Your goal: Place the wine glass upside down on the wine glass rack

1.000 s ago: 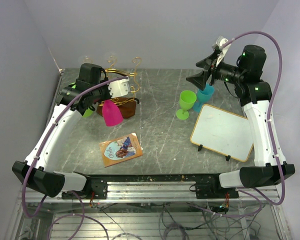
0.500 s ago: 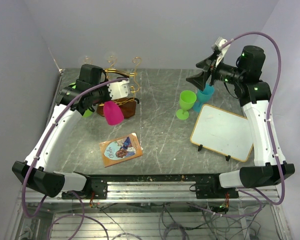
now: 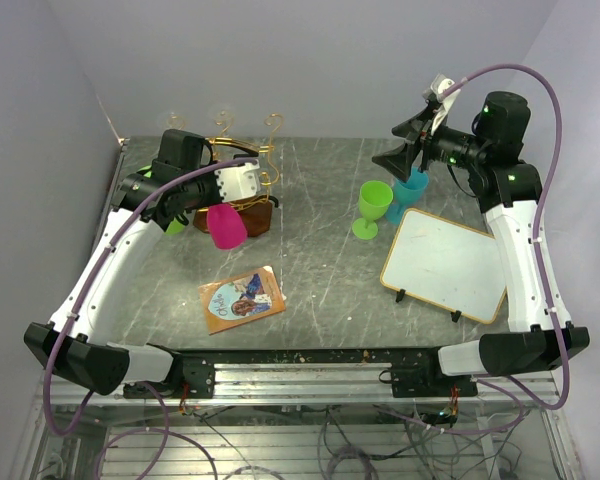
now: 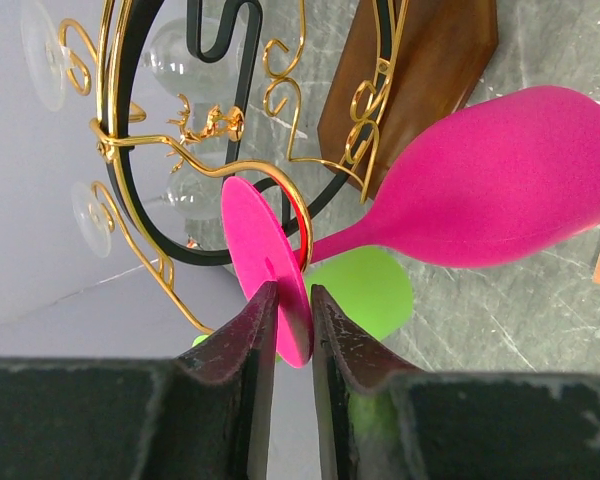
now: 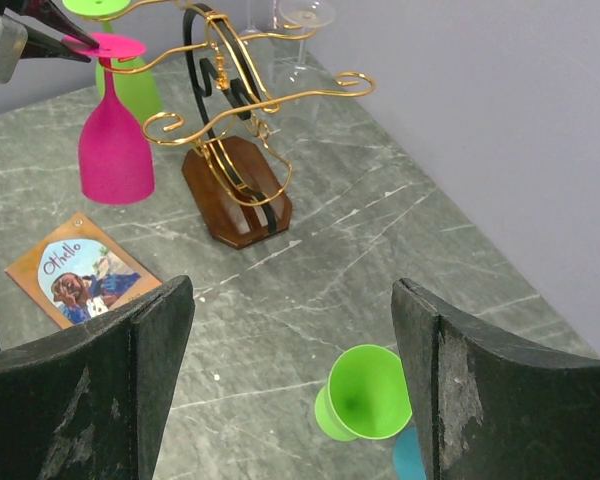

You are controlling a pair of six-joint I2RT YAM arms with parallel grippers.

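Note:
A pink wine glass (image 3: 225, 226) hangs upside down from a front arm of the wine glass rack (image 3: 248, 160), a gold wire stand on a brown wooden base. Its stem passes through a gold loop, and its bowl (image 4: 500, 180) points down over the table. My left gripper (image 4: 288, 290) is open by a narrow gap, its fingers on either side of the glass's round foot (image 4: 265, 265), which stands tilted between them. The right wrist view shows the pink glass (image 5: 115, 150) hanging free. My right gripper (image 5: 292, 285) is wide open, empty, high at the right.
A green glass (image 5: 120, 85) and clear glasses (image 4: 180, 60) also hang on the rack. An upright green goblet (image 3: 372, 208) and a teal goblet (image 3: 412, 188) stand at right centre beside a whiteboard (image 3: 445, 263). A picture card (image 3: 242, 298) lies near the front.
The left gripper's jaws have parted slightly around the pink glass's foot. The glass's bowl has shifted a little. The right arm has not moved.

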